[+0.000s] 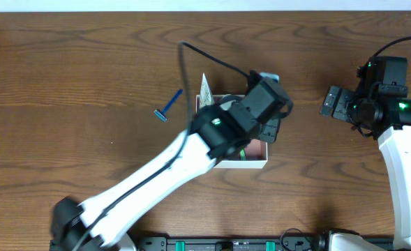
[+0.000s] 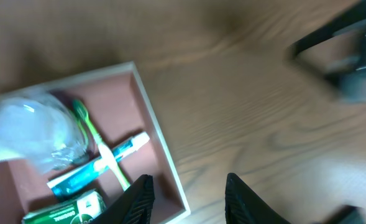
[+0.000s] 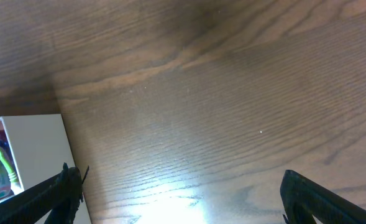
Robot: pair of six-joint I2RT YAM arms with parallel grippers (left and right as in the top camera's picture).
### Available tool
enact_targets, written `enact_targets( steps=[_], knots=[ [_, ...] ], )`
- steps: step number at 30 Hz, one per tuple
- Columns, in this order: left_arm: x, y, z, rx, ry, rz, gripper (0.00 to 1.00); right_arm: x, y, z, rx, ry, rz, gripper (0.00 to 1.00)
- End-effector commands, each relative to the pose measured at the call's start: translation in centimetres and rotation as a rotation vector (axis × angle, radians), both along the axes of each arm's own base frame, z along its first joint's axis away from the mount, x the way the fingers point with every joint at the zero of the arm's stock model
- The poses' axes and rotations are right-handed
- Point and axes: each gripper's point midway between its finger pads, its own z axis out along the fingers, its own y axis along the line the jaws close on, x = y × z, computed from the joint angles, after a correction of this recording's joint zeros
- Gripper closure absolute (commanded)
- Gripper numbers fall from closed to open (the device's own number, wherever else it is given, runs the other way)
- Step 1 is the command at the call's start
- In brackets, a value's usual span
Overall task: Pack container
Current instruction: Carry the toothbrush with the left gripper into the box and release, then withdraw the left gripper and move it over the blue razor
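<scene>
Lying loose on the counter (image 1: 65,70) at the left is a blue razor (image 1: 169,106), apart from the container (image 2: 161,134), which sits mid-counter under the left arm. Inside it, the left wrist view shows a clear plastic bag (image 2: 27,124), a green toothbrush (image 2: 99,146) crossed over a toothpaste tube (image 2: 102,165), and a green packet (image 2: 64,211) in the near corner.

The left gripper (image 2: 189,196) hangs over the container's right wall, partly open and holding nothing. The razor looks like the piece left to pack. Doing that well probably means lifting clear of the thin wall first and crossing to the razor. Pinch it across its handle, since it lies flat on the wood, then lower it into the bare pink floor beside the toothbrush rather than dropping it.

At the far right, the right gripper (image 1: 331,102) is spread wide and empty, well apart from the container.

The packet carries pale lettering and the tube has print, but both are too blurred to read.
</scene>
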Motion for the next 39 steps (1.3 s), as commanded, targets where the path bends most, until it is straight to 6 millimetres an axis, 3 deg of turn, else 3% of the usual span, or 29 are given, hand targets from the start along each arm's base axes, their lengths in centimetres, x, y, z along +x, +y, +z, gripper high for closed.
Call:
enact_targets(
  steps=[1,5,9,15,23,26,33,39],
  knots=[
    [-1.1,1.9,6.0,-0.052,-0.132,-0.043,0.61,0.2,-0.1,0.4,0.004,-0.012,-0.012,0.01],
    [-1.0,7.1,8.9,0.011,-0.238,0.093,0.57,0.2,-0.1,0.4,0.004,-0.012,-0.012,0.01],
    [0.0,13.4,9.7,0.104,-0.274,0.284,0.52,0.2,-0.1,0.4,0.004,-0.012,-0.012,0.01],
    [2.8,21.2,7.0,0.201,-0.151,0.528,0.51,0.2,-0.1,0.4,0.004,-0.012,-0.012,0.01],
    [8.0,28.2,1.2,0.269,0.026,0.731,0.51,0.2,-0.1,0.4,0.004,-0.012,-0.012,0.01],
    [9.8,29.2,-1.8,0.34,0.088,0.686,0.51,0.2,-0.1,0.4,0.004,-0.012,-0.012,0.01],
    [11.8,29.0,-10.2,0.463,0.273,0.463,0.45,0.2,-0.1,0.4,0.004,-0.012,-0.012,0.01],
    [13.4,27.3,-14.8,0.458,0.319,0.321,0.36,0.2,-0.1,0.4,0.004,-0.012,-0.012,0.01]
  ],
)
